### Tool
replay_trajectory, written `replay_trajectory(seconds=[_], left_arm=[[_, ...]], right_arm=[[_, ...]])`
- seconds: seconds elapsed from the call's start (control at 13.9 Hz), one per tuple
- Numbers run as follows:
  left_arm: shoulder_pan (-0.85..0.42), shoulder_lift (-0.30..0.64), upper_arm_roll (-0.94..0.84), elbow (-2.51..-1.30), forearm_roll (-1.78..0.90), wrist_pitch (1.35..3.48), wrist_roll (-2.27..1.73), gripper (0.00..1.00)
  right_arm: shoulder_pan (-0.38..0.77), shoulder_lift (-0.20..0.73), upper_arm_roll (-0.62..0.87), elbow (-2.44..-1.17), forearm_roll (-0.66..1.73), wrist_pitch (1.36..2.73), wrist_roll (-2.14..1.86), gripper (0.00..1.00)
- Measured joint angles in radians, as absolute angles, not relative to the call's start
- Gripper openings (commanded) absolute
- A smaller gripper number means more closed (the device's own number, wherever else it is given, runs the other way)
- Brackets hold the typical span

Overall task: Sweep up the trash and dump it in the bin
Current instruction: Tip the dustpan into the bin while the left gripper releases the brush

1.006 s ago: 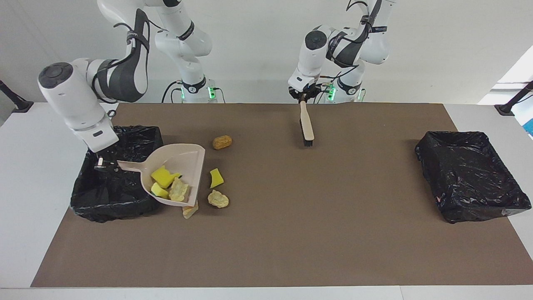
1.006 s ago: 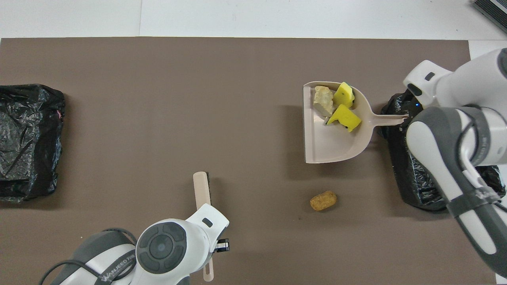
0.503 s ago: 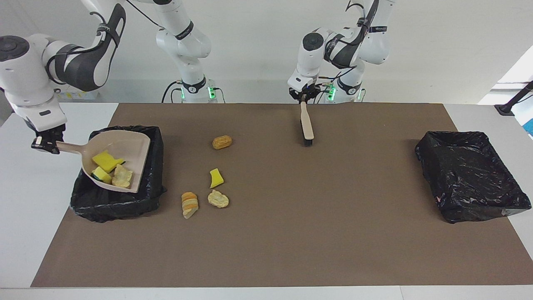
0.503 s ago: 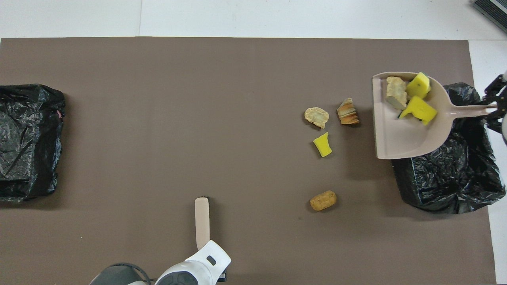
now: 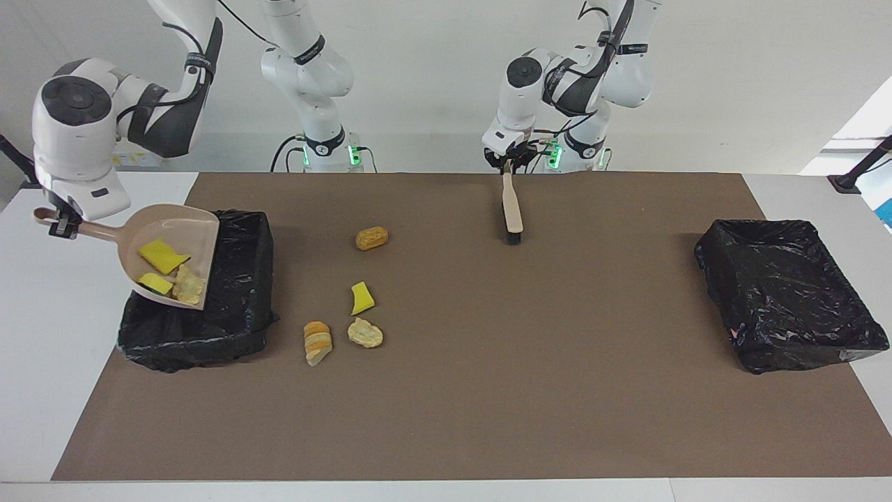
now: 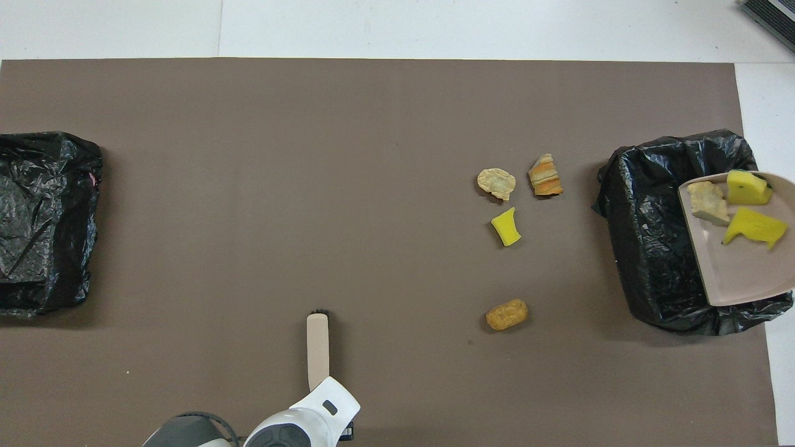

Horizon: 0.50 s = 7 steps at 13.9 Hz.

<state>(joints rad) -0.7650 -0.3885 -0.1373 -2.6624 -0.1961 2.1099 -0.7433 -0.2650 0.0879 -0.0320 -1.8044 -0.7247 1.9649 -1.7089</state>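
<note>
My right gripper (image 5: 61,226) is shut on the handle of the beige dustpan (image 5: 181,233), which hangs tilted over the black-lined bin (image 5: 244,230) at the right arm's end. Two yellow sponge chunks (image 5: 162,256) and a tan scrap (image 5: 187,287) lie in the pan. More trash sits on the mat beside the bin (image 6: 646,236): a yellow chunk (image 5: 361,298), a tan scrap (image 5: 365,333), a bread slice (image 5: 317,341) and a brown roll (image 5: 371,238). My left gripper (image 5: 511,165) is at the handle end of the brush (image 5: 513,208), whose bristles touch the mat.
A second black-lined bin (image 5: 787,293) stands at the left arm's end of the brown mat (image 5: 529,390). The brush (image 6: 317,347) lies near the robots' edge, midway along the table.
The right arm lifted the dustpan off the mat, leaving several scraps there, carried it over the bin and tipped it. The left arm drew the brush slightly toward the robots.
</note>
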Motion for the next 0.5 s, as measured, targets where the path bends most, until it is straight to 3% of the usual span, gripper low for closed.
replay_trajectory(seconds=[0.07, 0.22, 0.5], left_arm=[[-0.763, -0.387, -0.136, -2.662, -0.197, 2.11, -0.737, 0.65], [-0.754, -0.381, -0.133, -2.662, -0.197, 2.111, -0.714, 1.0], [-0.692, -0.334, -0.127, -2.599, -0.198, 2.116, -0.627, 1.0]], right_arm=[[-0.263, 0.076, -0.03, -1.819, -0.744, 1.965, -1.706, 0.0], [-0.262, 0.063, -0.025, -1.831, -0.772, 1.965, -1.706, 0.0], [-0.231, 0.043, -0.021, -1.836, -0.845, 1.965, -1.71, 0.0]])
